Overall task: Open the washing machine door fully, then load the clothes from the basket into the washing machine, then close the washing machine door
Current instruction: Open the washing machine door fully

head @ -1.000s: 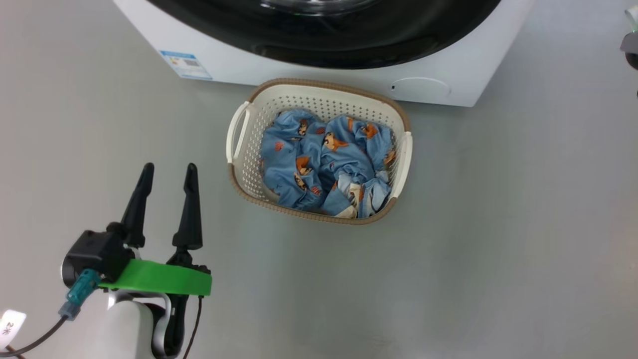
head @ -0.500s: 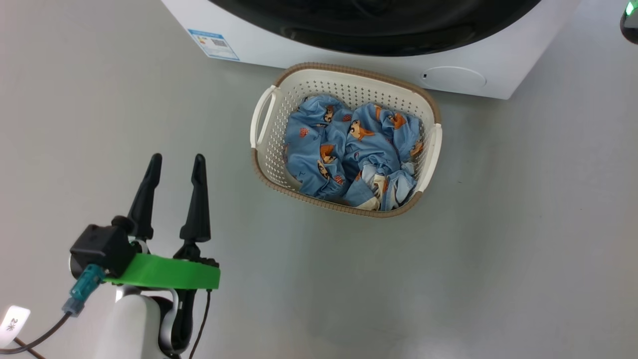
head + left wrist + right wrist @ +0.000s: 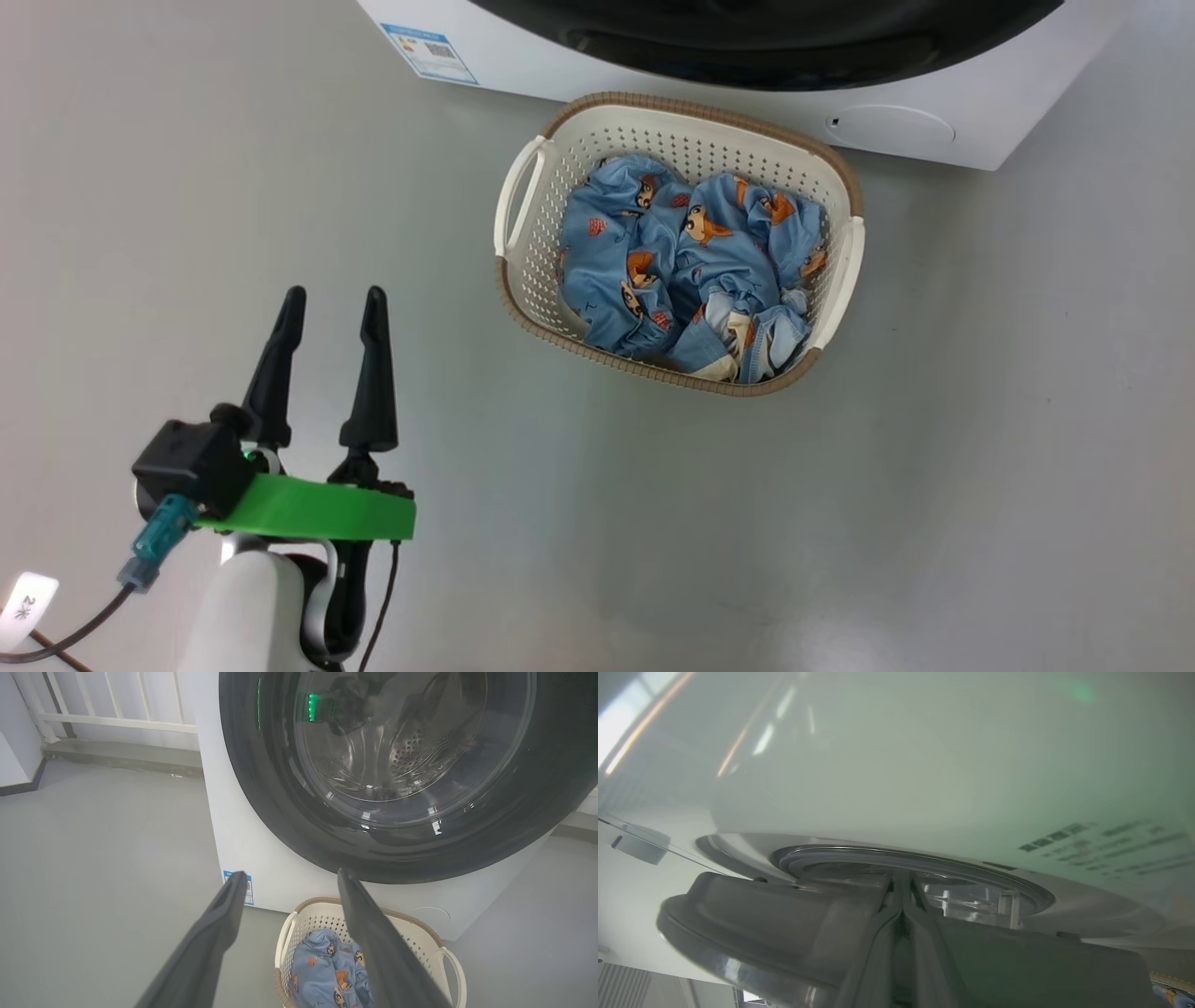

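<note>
The white washing machine [image 3: 980,131] stands at the top of the head view, its black-rimmed door [image 3: 766,56] cut off by the picture's edge. On the floor in front sits the cream basket [image 3: 546,252] with the blue printed clothes [image 3: 691,261] heaped inside. My left gripper [image 3: 334,297] hangs open and empty to the basket's left, well apart from it. In the left wrist view its fingers [image 3: 290,875] point at the door [image 3: 261,788] above the basket [image 3: 317,914]. My right gripper [image 3: 902,882] is shut, tips at the grey inner side of the door [image 3: 775,914], which stands ajar from the opening's ring [image 3: 924,858].
A blue label [image 3: 431,42] is stuck on the machine's lower left front, a round cap [image 3: 887,126] on its lower right. Bare grey floor [image 3: 840,513] surrounds the basket. A white railing [image 3: 117,714] and a low step run behind the machine's left side.
The head camera has swung, so machine and basket sit further right and higher in the picture. The left gripper stays open in the same pose. The clothes have not shifted.
</note>
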Motion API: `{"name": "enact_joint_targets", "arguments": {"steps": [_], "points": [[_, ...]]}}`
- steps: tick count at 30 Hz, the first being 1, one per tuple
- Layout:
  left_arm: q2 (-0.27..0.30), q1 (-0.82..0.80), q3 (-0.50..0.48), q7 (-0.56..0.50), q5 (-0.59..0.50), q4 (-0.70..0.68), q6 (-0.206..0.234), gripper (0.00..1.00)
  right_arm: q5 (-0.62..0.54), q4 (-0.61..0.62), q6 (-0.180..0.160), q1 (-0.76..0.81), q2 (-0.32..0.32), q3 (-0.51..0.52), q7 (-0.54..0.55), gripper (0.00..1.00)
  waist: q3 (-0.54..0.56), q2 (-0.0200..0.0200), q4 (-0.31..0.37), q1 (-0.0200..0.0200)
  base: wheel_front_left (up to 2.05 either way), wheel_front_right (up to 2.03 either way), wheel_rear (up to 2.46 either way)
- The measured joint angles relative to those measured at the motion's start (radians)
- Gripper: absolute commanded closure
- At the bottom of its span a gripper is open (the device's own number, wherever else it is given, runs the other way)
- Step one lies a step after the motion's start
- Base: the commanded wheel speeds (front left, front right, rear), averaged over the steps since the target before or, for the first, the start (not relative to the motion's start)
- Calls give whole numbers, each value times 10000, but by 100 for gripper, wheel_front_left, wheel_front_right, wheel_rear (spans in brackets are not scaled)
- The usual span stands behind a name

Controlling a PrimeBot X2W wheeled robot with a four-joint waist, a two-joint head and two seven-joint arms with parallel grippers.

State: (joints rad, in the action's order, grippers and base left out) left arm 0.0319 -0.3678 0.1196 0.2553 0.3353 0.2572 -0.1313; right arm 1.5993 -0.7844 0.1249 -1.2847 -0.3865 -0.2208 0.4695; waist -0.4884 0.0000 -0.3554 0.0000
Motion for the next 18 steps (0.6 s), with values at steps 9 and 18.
{"name": "enact_joint_targets", "arguments": {"steps": [9, 18], "points": [[-44, 10, -167, 0, 0, 92, 0, 0, 33, -61, -2, 265, 102, -121, 662, 100, 389, 0, 66, 0, 0, 0, 0], [-46, 46, -226, 0, -2, 217, 0, 0, 174, 33, -2, 1135, 508, -372, 1484, 100, 952, 0, 171, 0, 0, 0, 0]]}}
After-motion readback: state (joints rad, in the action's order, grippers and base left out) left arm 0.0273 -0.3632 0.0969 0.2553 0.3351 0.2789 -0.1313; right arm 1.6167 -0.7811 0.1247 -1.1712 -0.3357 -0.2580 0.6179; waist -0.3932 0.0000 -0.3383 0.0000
